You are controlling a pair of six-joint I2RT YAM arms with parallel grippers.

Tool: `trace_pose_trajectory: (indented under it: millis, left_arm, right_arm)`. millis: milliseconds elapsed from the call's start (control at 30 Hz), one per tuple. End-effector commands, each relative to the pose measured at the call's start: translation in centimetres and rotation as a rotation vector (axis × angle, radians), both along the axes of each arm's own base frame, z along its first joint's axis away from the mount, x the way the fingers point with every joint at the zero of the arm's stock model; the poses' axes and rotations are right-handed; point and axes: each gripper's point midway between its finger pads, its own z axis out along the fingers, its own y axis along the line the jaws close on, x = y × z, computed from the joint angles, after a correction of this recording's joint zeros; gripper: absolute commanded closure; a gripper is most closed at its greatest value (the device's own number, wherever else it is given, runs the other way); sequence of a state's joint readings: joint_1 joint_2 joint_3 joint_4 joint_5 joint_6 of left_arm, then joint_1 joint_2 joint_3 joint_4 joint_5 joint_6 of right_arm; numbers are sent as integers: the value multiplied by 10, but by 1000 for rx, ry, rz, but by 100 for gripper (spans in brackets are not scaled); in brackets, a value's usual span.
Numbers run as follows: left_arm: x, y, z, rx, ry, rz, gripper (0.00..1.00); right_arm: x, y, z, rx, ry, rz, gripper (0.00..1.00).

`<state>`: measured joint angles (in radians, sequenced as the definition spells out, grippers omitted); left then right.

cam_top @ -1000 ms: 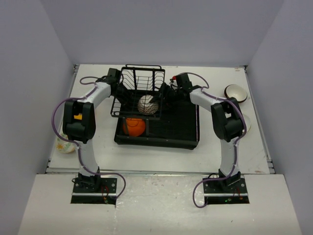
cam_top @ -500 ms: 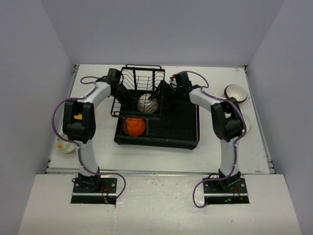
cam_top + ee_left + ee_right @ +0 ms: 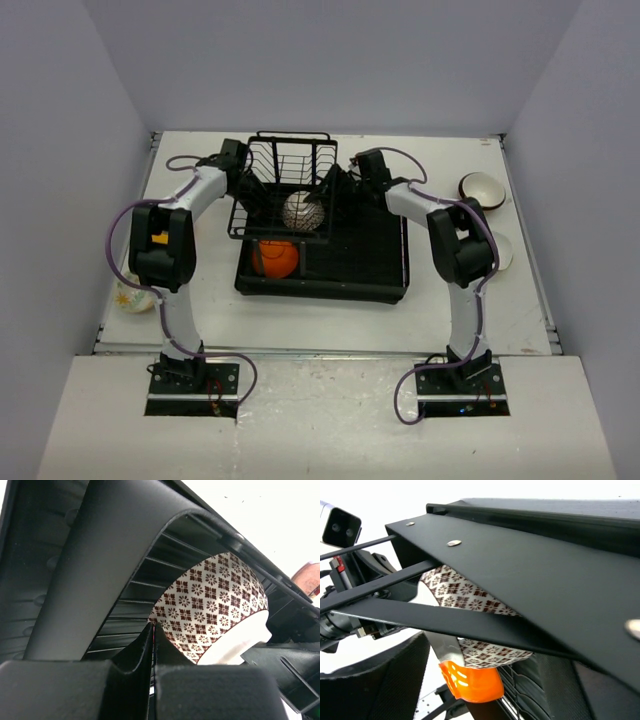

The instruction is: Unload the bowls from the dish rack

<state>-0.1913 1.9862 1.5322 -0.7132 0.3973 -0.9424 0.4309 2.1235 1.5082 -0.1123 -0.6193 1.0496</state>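
We see the brown-and-white patterned bowl [image 3: 303,212] standing on edge in the wire part of the dish rack [image 3: 372,262]. An orange bowl [image 3: 276,259] sits just in front of it, toward the arms' bases.

The right gripper [image 3: 325,195] reaches in from the rack's right side with its jaws spread, and the patterned bowl's rim lies between them. In the right wrist view, one finger [image 3: 380,680] stands clear of the bowl with a bright gap between. The other finger [image 3: 545,695] lies close beside it, and we cannot tell whether it touches.

The left gripper [image 3: 152,652] is at the rack's left side, its jaws pressed together on nothing. The patterned bowl is just beyond its tips.

On the table [image 3: 440,160], a dark bowl with a white inside [image 3: 482,187] lies far right and a pale floral bowl [image 3: 133,297] lies far left.
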Motion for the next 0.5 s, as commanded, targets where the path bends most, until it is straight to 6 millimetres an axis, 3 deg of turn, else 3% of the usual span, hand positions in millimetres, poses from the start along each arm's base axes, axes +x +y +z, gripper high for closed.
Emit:
trace_pose_trajectory:
  millis: [0,133,267,467]
  left_arm:
    - [7,-20,15,-38,-52,-74,100]
    - [9,-18,16,-33,-54,-75,100]
    - [9,-15,16,-33,-55,-74,100]
    - [13,-11,17,-41,-59,-65,100]
  right_arm:
    - [-9,10,-34,-22,10,24,21]
    - [-11,12,-16,6,-40,17,30]
    - [-16,16,19,43,-106,28,31]
    - [-17,17,53,61,-164,28,29]
